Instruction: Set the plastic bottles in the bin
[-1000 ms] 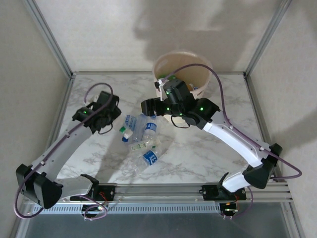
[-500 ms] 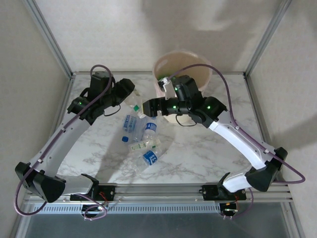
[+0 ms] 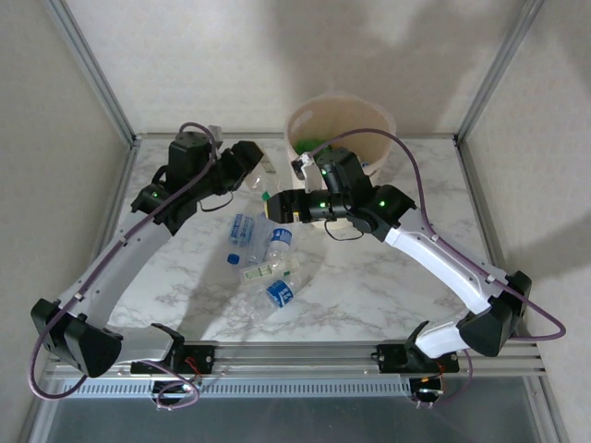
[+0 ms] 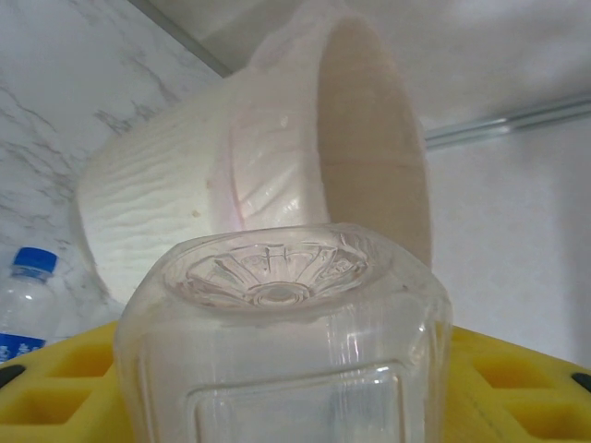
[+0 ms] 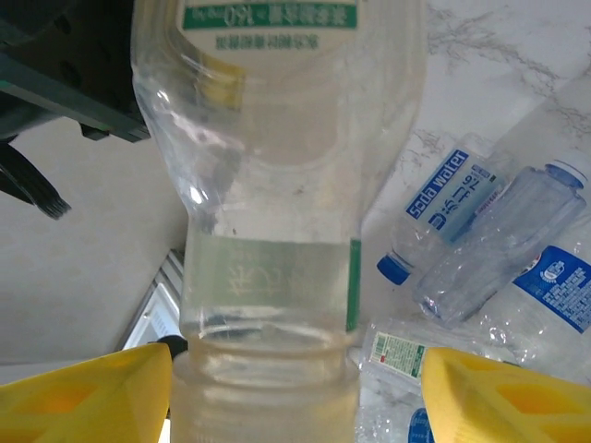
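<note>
My left gripper (image 3: 251, 162) is shut on a clear bottle (image 4: 282, 355). Its ribbed base faces the bin (image 4: 268, 175), which stands just ahead. The cream bin (image 3: 365, 125) is at the table's back, with something green inside it. Left of the bin, my right gripper (image 3: 275, 205) is open around the same clear bottle, with a green label band (image 5: 272, 277), held off the table. Its yellow pads (image 5: 83, 397) flank the bottle's neck end. Several clear bottles with blue caps and labels (image 3: 263, 254) lie in a loose heap on the marble table (image 3: 388, 277). They are also below my right gripper (image 5: 489, 245).
The two grippers sit close together, with the left arm's dark body (image 5: 65, 65) just beyond the bottle. A metal frame post (image 3: 92, 74) and the walls bound the table. One blue-capped bottle (image 4: 23, 300) lies low left of the bin.
My left gripper rose higher above the table with the clear bottle and swung back and right toward the bin. The right gripper shifted only slightly.
</note>
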